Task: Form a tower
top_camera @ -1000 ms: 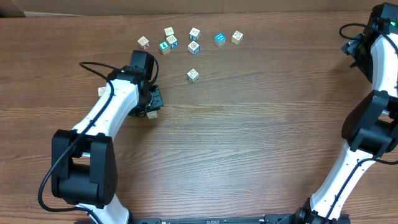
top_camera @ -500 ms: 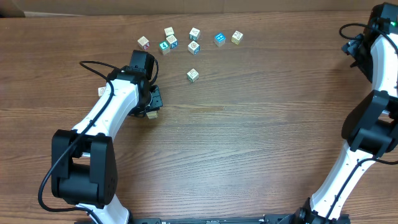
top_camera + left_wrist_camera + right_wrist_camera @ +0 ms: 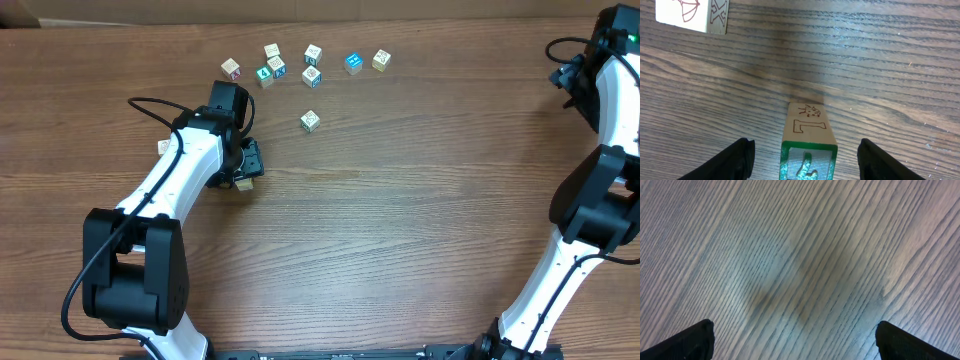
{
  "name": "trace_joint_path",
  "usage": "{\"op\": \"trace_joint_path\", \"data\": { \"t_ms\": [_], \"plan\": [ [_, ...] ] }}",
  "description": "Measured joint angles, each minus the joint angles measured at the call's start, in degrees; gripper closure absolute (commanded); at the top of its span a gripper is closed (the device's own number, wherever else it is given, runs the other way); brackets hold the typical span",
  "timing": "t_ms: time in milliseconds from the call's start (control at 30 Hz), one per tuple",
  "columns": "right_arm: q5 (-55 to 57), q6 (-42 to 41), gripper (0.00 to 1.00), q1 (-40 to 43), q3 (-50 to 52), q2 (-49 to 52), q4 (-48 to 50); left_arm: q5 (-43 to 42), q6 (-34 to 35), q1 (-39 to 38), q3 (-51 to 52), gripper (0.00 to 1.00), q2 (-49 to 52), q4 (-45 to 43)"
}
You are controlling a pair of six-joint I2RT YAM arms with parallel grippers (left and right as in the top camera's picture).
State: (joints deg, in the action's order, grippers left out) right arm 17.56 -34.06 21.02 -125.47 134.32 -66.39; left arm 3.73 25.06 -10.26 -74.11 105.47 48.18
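**Left jaws stand clear of the tower, bare wood to the right**

In the overhead view a small cube (image 3: 163, 147) peeks out from under the left arm, on its 9 o'clock side. The left gripper (image 3: 811, 156) is spread to a medium width. Its two dark fingers (image 3: 741, 156) stand on either side of the tower (image 3: 807, 132) with a gap of bare wood on each flank, so nothing is gripped. The tower sits at about 9 o'clock from the middle of the table (image 3: 400, 230). Its top face is green-rimmed and a side carries an "L". How many cubes high it is cannot be told.

In the left wrist view a loose cube with a red drawing (image 3: 692, 15) lies well apart at 11 o'clock of the tower. A single cube (image 3: 310, 120) lies at 2 o'clock of the tower, and a row of loose cubes (image 3: 311, 76) runs along the far edge at 12 to 1 o'clock.

From there to the right edge the table shows only wood. The right gripper (image 3: 800, 342) hangs over it at 2 o'clock with its jaws wide and holding nothing.
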Motion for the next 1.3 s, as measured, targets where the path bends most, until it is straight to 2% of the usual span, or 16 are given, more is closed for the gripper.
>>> {"op": "trace_joint_path", "data": {
  "t_ms": [367,433,667,767,1000,1067,1300],
  "plan": [
    [0.0,0.0,0.00,0.0,0.0,0.0,0.0,0.0,-0.1,0.0,3.1,0.41,0.0,-3.0],
    [0.0,0.0,0.00,0.0,0.0,0.0,0.0,0.0,-0.1,0.0,3.5,0.46,0.0,-4.1],
    [0.0,0.0,0.00,0.0,0.0,0.0,0.0,0.0,-0.2,0.0,4.1,0.49,0.4,-5.0],
    [0.0,0.0,0.00,0.0,0.0,0.0,0.0,0.0,-0.2,0.0,4.1,0.55,1.1,-5.0],
    [0.0,0.0,0.00,0.0,0.0,0.0,0.0,0.0,-0.9,0.0,4.2,0.50,1.6,-5.0],
    [0.0,0.0,0.00,0.0,0.0,0.0,0.0,0.0,-1.2,0.0,4.2,0.55,1.6,-5.0],
    [0.0,0.0,0.00,0.0,0.0,0.0,0.0,0.0,-1.7,0.0,4.2,0.54,1.6,-5.2]
  ]
}}
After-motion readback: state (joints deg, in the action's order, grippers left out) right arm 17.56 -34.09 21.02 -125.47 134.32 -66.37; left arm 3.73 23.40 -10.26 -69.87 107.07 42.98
